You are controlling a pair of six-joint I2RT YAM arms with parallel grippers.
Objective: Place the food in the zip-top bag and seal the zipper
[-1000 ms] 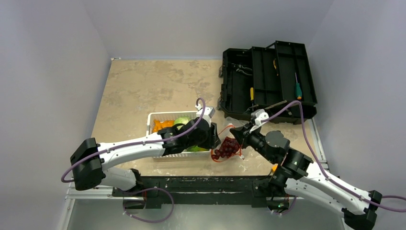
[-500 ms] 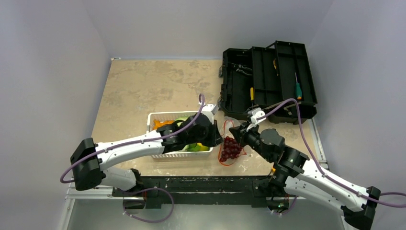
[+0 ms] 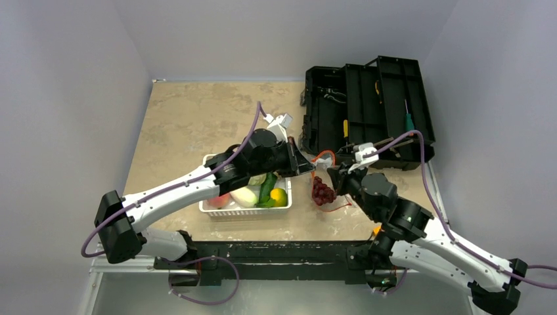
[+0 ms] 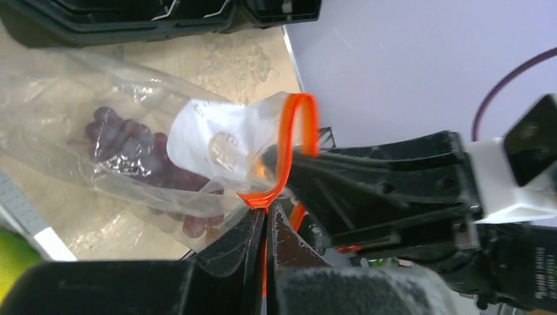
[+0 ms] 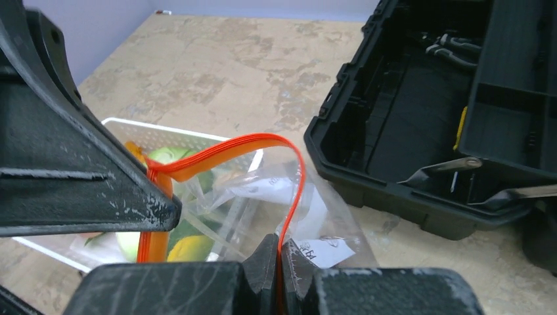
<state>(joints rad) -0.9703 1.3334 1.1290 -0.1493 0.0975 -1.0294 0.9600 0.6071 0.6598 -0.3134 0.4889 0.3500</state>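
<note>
Left gripper (image 4: 266, 215): pinched tight on the zipper (image 4: 284, 154).
Right gripper (image 5: 279, 248): clamps the zipper's other side.
Zip-top bag (image 4: 72, 92): between the arms, just beside the basket (image 3: 246, 211), grapes (image 4: 131, 154) inside.
Risk: an uneven pull could slip the strip free, collapsing the mouth.

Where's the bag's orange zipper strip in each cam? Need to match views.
Top external: zipper strip, small arc right of centre, just below the black toolbox.
Left wrist: zipper strip loops up from bottom centre.
Right wrist: zipper strip arches across centre, down to bottom edge.
Shared landmark: black toolbox, along the top in left wrist, right side in right wrist.
</note>
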